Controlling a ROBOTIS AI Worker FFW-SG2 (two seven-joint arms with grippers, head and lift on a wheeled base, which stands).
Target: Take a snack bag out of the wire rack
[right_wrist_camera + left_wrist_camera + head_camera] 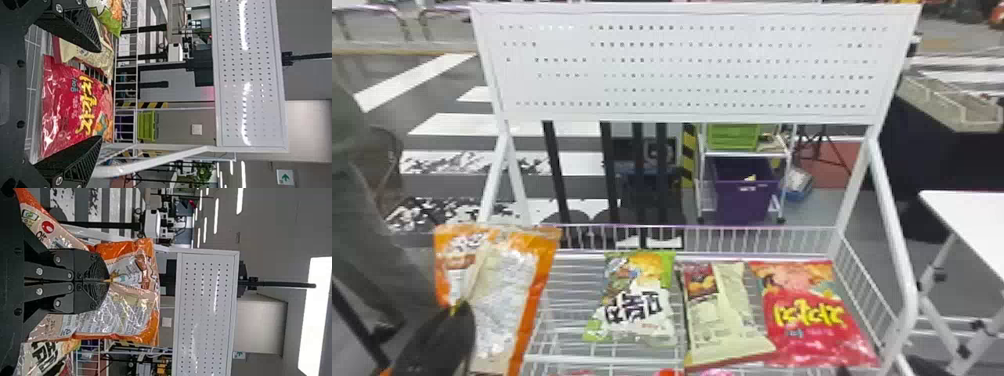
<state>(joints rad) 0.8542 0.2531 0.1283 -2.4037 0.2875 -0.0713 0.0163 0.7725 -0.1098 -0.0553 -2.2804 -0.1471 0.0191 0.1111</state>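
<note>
My left gripper [453, 312] is at the lower left in the head view, pinching the orange snack bag [527, 270], which stands above the left part of the wire rack [552, 310]. In the left wrist view the left gripper [107, 281] is closed on a fold of the orange bag [129, 313]. Lying on the rack are a green-and-white bag [637, 300], a cream bag [717, 315] and a red bag [817, 315]. In the right wrist view my right gripper [98, 94] has its fingers wide apart, with the red bag [70, 105] beyond them.
A white perforated panel [682, 65] rises behind the rack on white posts. A white table [977, 225] is at the right. Farther back stands a cart with a green basket [732, 137] and a purple bin [744, 195].
</note>
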